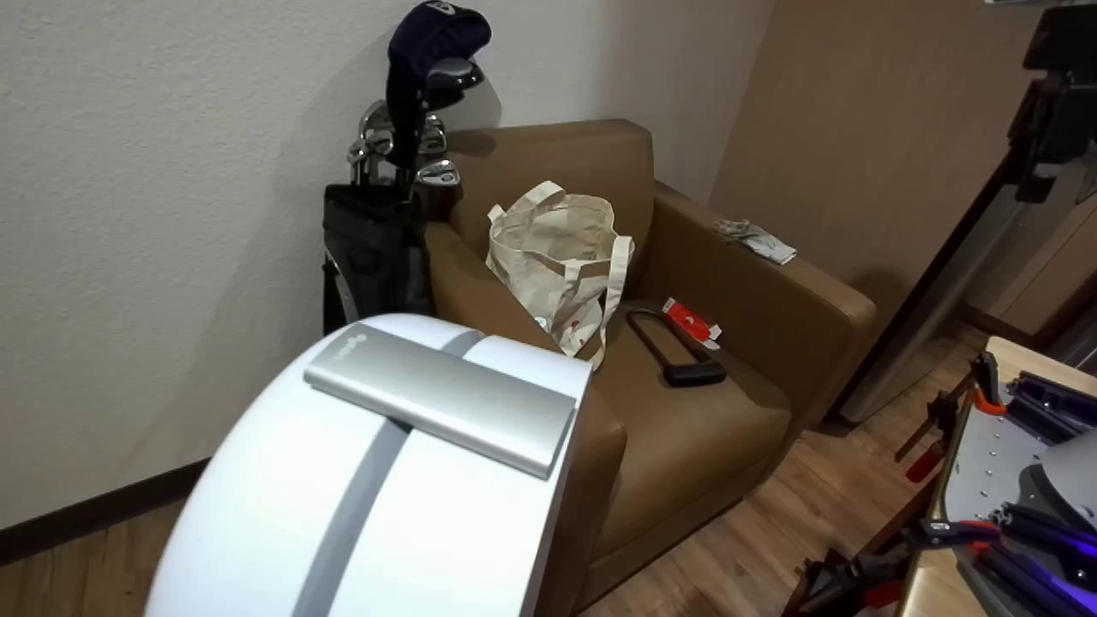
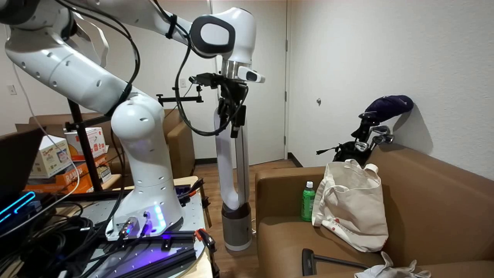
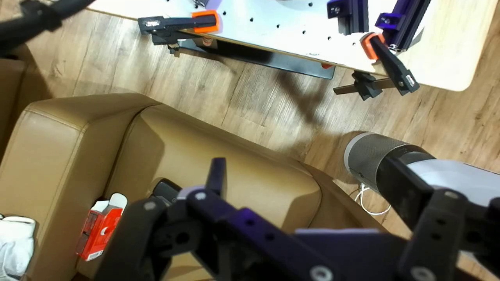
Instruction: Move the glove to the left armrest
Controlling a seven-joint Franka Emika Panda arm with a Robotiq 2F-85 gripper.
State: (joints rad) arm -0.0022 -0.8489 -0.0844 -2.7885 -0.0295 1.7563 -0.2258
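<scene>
A pale glove (image 1: 758, 240) lies on top of the brown armchair's armrest (image 1: 823, 287) beside the wood panel. The glove also shows at the bottom edge of an exterior view (image 2: 391, 271) and at the lower left of the wrist view (image 3: 16, 246), partly cut off in both. The opposite armrest (image 2: 285, 173), by the golf bag, bears nothing visible on top. My gripper (image 2: 231, 131) hangs fingers-down, high between the table and the chair, well apart from the glove. In the wrist view the gripper (image 3: 310, 168) has its fingers spread wide, with nothing between them.
On the chair are a tote bag (image 2: 353, 204), a green bottle (image 2: 308, 202), a black U-lock (image 1: 694, 373) and a red box (image 1: 690, 321). A white-and-grey fan (image 2: 237, 227) stands between table and chair. A table edge with clamps (image 3: 179, 25) borders the floor.
</scene>
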